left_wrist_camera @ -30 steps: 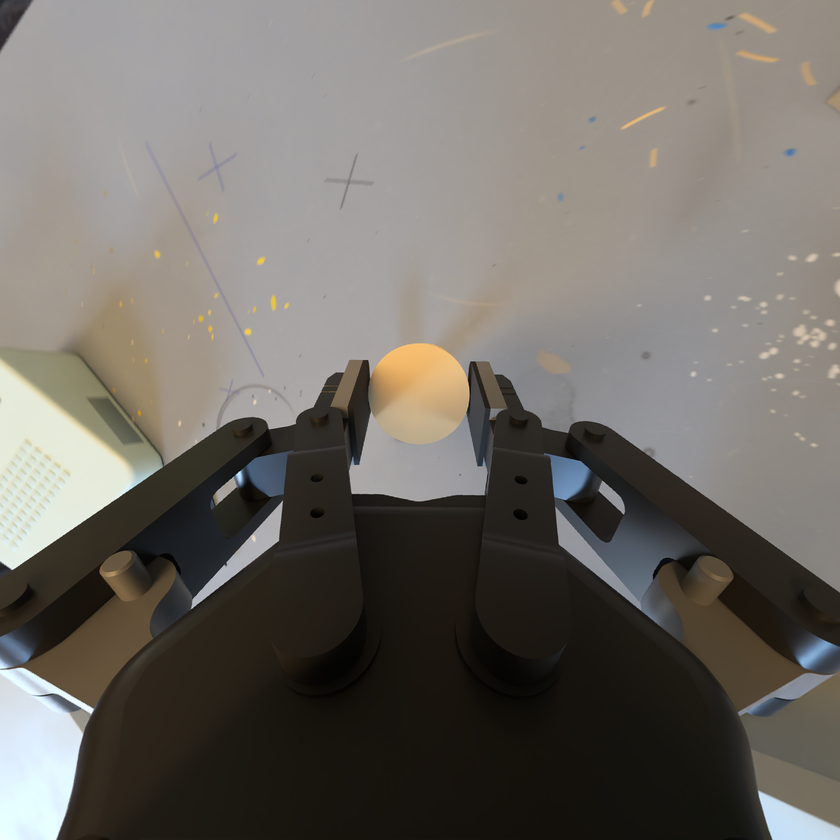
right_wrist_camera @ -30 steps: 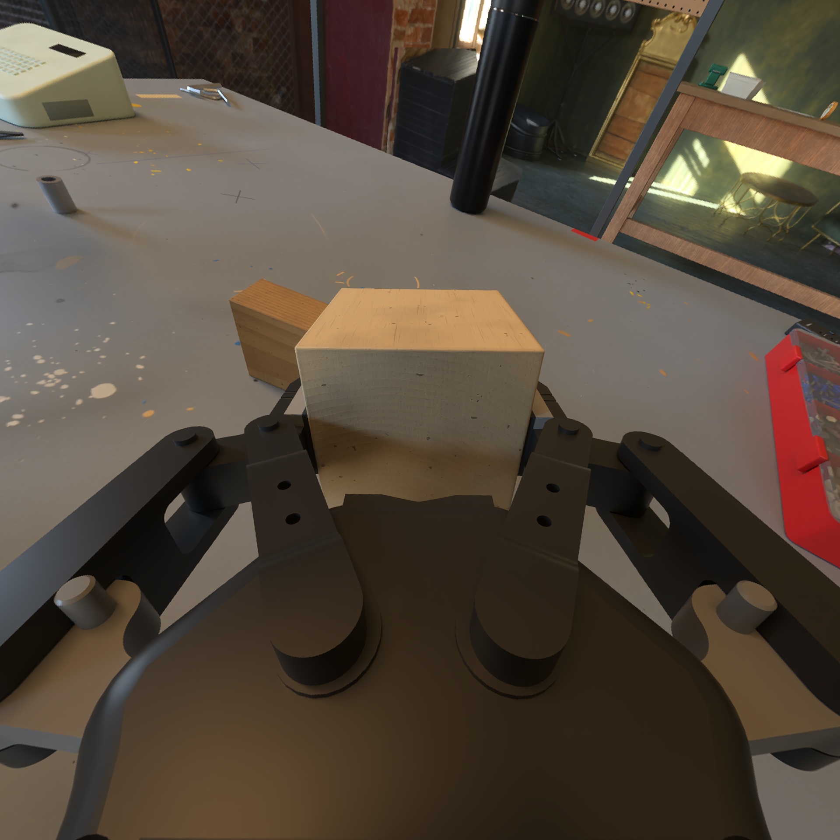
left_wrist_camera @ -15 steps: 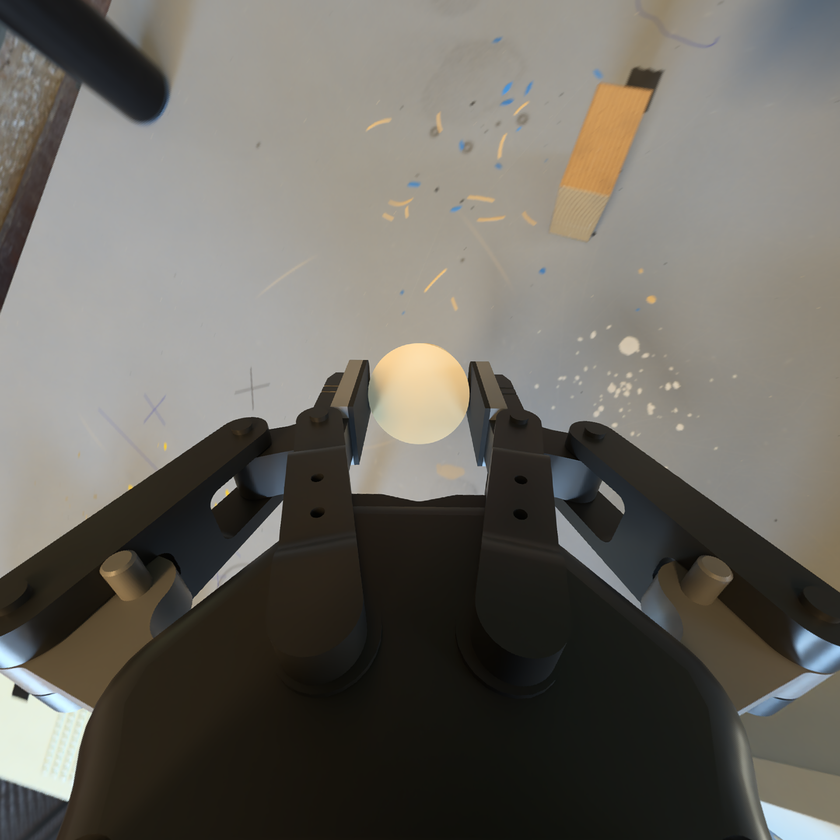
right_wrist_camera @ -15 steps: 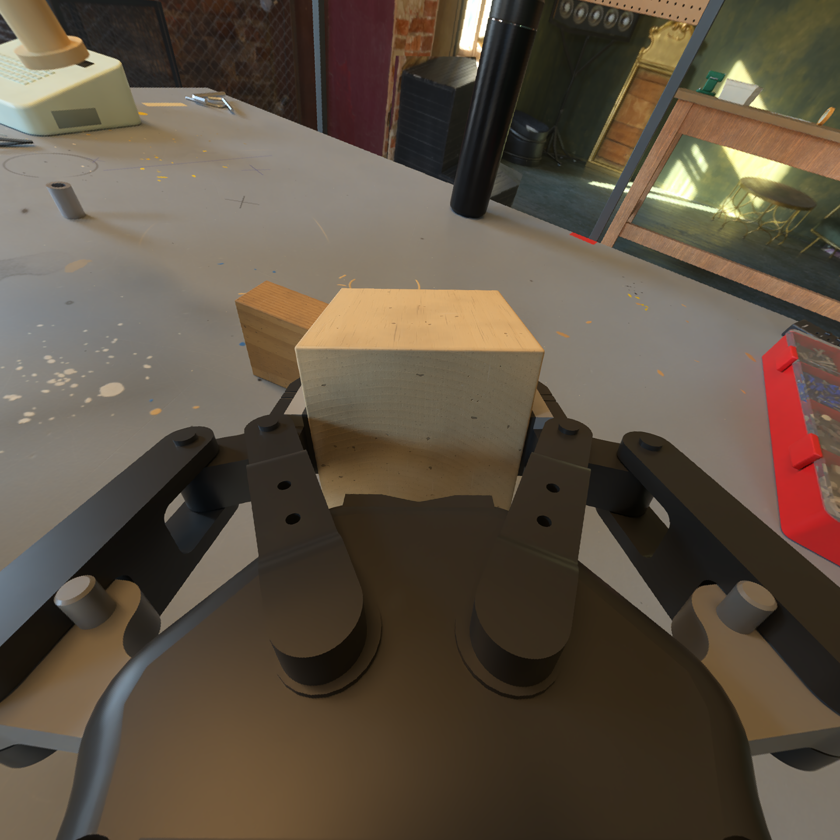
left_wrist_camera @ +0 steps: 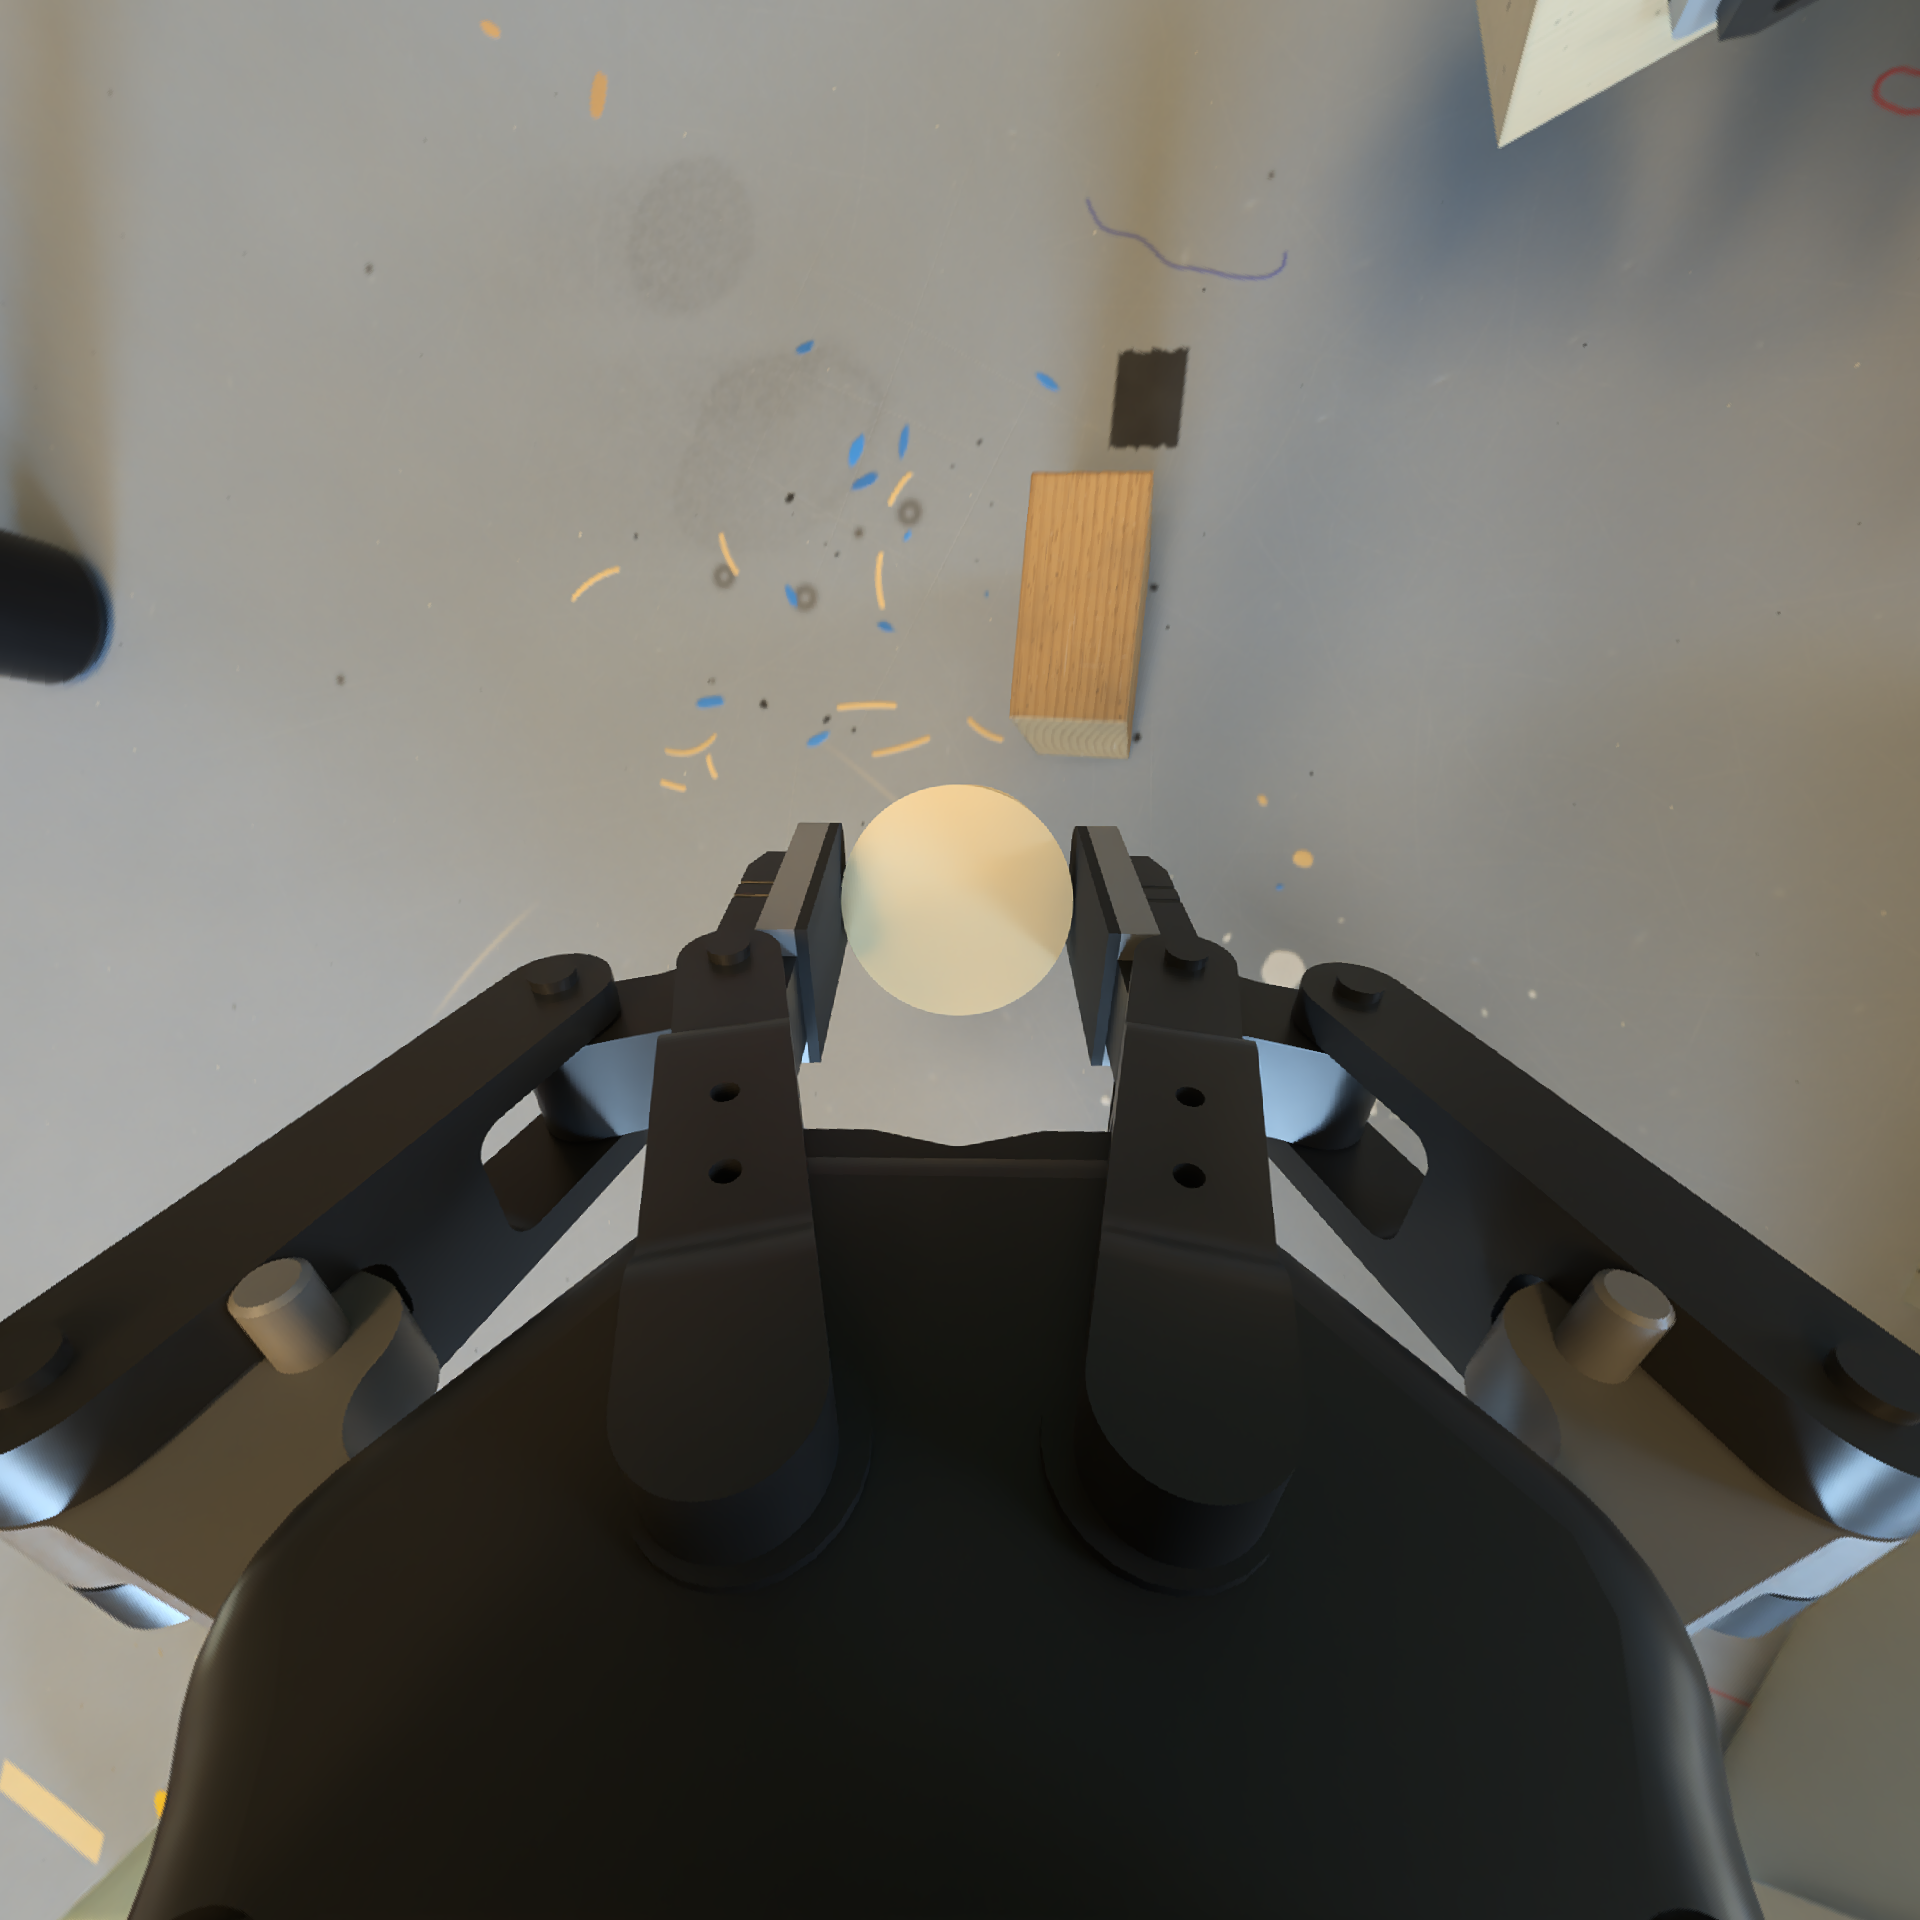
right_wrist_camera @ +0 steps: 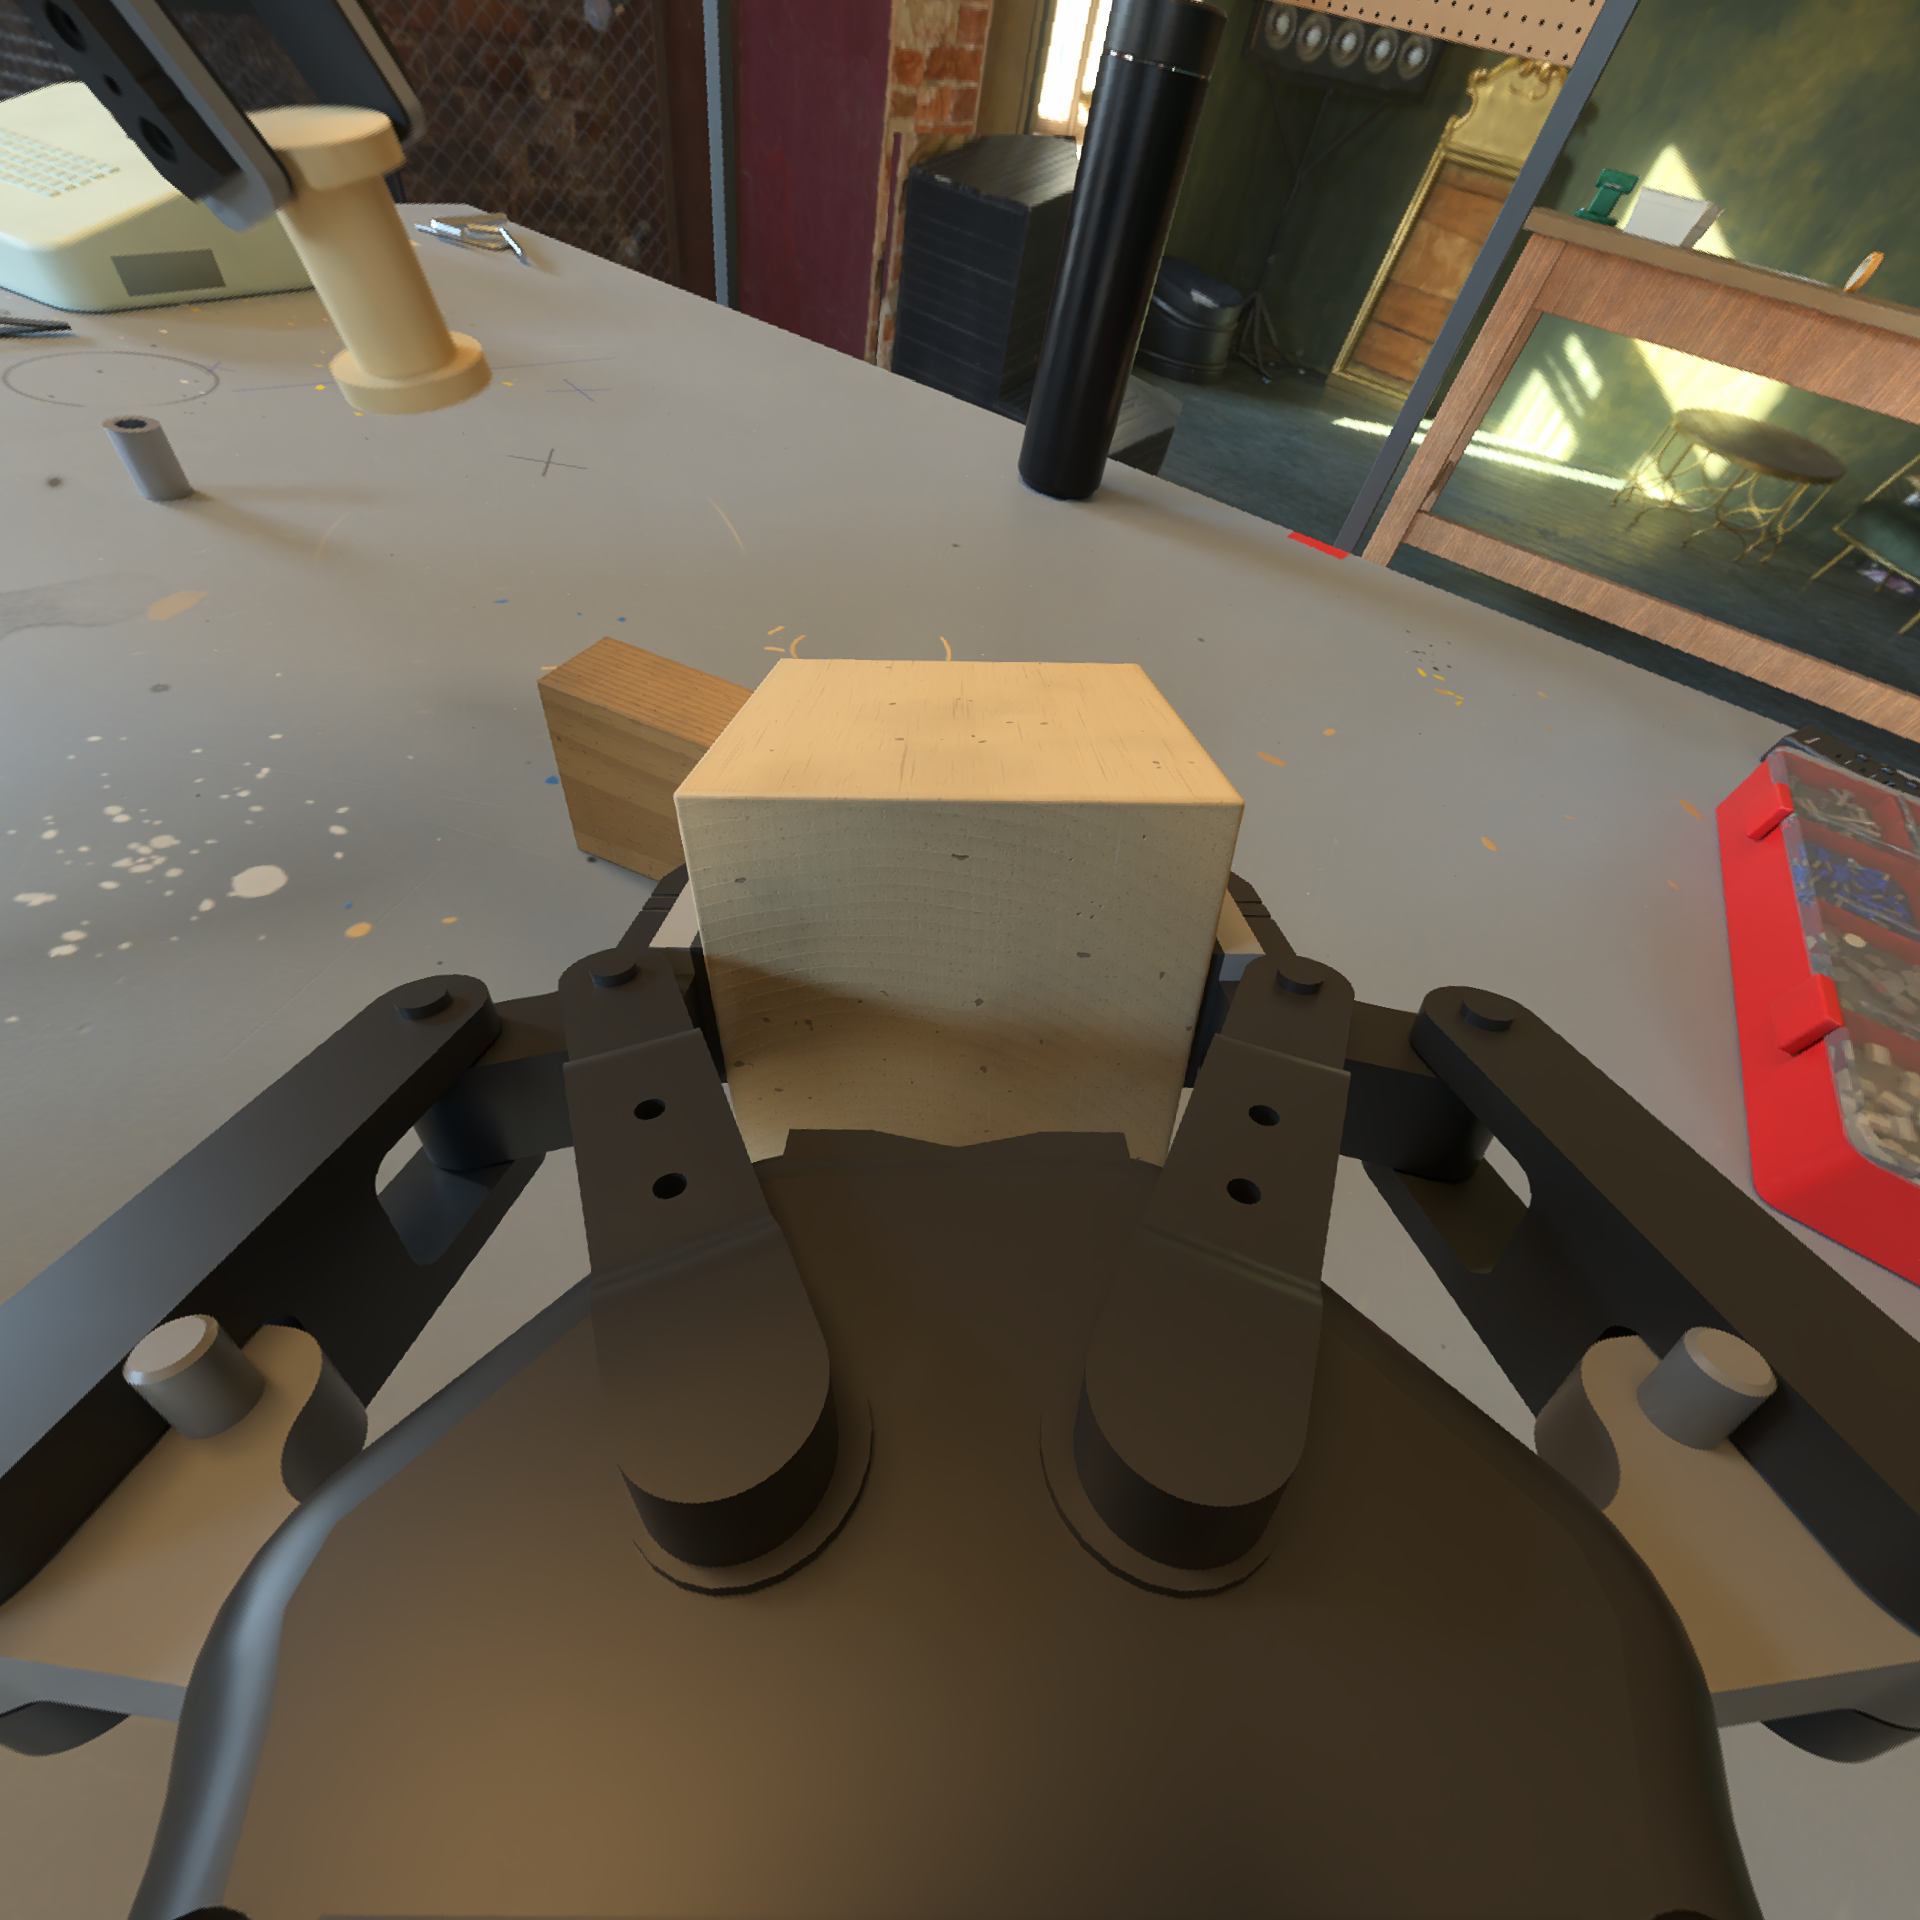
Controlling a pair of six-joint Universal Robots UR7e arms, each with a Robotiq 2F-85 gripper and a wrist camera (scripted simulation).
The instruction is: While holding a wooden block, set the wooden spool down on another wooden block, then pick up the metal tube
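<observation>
Left wrist view, looking down the tool axis. The left tool (left_wrist_camera: 956, 914) is clenched on the wooden spool (left_wrist_camera: 956, 899), whose round end flange faces the camera and hides the shaft; both pads press the flange rim from 9 and 3 o'clock. The spool is carried clear of the grey tabletop (left_wrist_camera: 312, 312), axis roughly vertical, so that its lower flange can meet a flat surface squarely. The darker wooden block (left_wrist_camera: 1081, 608) lies flat on the tabletop at about 1 o'clock from the spool, near but not beneath it. It is judged to be the landing site, its broad top face offering a stable seat.

Right wrist view. The right tool (right_wrist_camera: 956, 956) is clenched on the pale wooden cube (right_wrist_camera: 956, 883), gripped on opposite side faces and held above the tabletop. Keeping this block in hand satisfies the task's standing condition and leaves the placing to the other arm. The darker block shows just behind the cube at 10 o'clock. The spool, tilted slightly in the left tool, appears at 11 o'clock, well apart from the block. The metal tube (right_wrist_camera: 149, 457) stands upright on the tabletop at 10 o'clock, untouched, awaiting the freed left tool. A black cylinder (right_wrist_camera: 1117, 249) stands at 1 o'clock, and a red parts box (right_wrist_camera: 1766, 1039) lies at 3 o'clock.
</observation>
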